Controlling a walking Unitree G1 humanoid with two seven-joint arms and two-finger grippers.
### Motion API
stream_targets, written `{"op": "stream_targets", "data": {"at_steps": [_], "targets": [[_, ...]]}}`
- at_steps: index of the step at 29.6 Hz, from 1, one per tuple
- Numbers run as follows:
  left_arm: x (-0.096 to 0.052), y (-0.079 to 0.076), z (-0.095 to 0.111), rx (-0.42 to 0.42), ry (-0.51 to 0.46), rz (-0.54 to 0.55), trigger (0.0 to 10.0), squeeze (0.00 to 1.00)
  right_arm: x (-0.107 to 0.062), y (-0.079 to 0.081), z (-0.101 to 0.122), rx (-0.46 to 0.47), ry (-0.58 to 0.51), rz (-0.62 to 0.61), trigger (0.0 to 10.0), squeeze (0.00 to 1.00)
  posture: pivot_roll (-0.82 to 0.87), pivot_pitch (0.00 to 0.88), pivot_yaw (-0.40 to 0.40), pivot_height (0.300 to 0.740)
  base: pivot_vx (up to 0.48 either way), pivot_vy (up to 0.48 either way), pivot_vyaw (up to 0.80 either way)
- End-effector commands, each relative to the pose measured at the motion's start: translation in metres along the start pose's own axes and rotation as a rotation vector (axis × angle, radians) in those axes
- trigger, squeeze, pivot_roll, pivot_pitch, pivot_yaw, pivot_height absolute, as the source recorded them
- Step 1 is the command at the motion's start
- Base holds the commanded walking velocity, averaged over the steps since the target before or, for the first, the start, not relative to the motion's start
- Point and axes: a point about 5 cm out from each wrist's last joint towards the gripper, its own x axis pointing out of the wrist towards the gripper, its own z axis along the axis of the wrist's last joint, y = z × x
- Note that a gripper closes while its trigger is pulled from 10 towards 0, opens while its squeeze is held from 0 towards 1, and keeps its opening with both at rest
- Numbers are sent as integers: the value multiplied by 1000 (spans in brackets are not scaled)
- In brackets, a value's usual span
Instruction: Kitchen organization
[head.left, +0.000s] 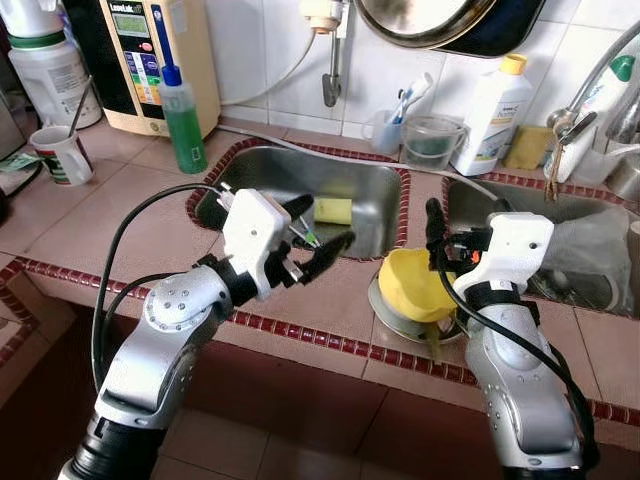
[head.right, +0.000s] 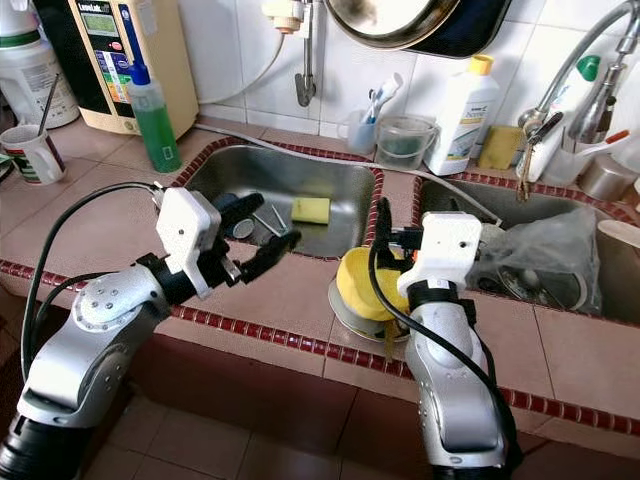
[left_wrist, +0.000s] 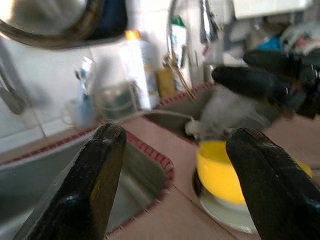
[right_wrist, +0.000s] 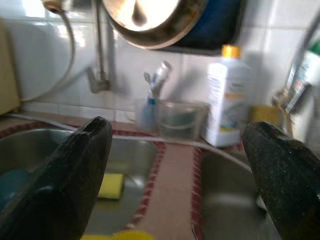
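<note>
Both silver arms reach over the tiled counter (head.left: 120, 215): left gripper (head.left: 318, 232) spread at the sink (head.left: 375, 190) rim, right gripper (right_wrist: 175, 165) spread above the yellow bowl (head.left: 410, 285), which sits on a plate (head.left: 385, 312). Judged step: approach; next, closing on the bowl. White-tiled kitchen wall behind.

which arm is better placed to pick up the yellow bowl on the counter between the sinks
Right, probably. The right gripper hangs open just above the yellow bowl, while the left gripper, also open, sits over the left sink's front edge, farther off.
</note>
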Motion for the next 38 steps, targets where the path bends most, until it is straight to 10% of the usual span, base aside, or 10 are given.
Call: {"op": "stream_targets", "data": {"at_steps": [1,24,38], "targets": [[1,-3,-1,26,10,-28,10000,0,0,-3,2,21,4,-24,10000,0,88,42,-18,740,0,0,0],[3,-30,1,-9,31,-173,10000,0,31,23,13,69,42,177,10000,0,95,67,-10,740,0,0,0],[-9,-2,-1,51,70,-79,10000,0,38,66,13,185,161,324,10000,0,117,76,-31,740,0,0,0]]}}
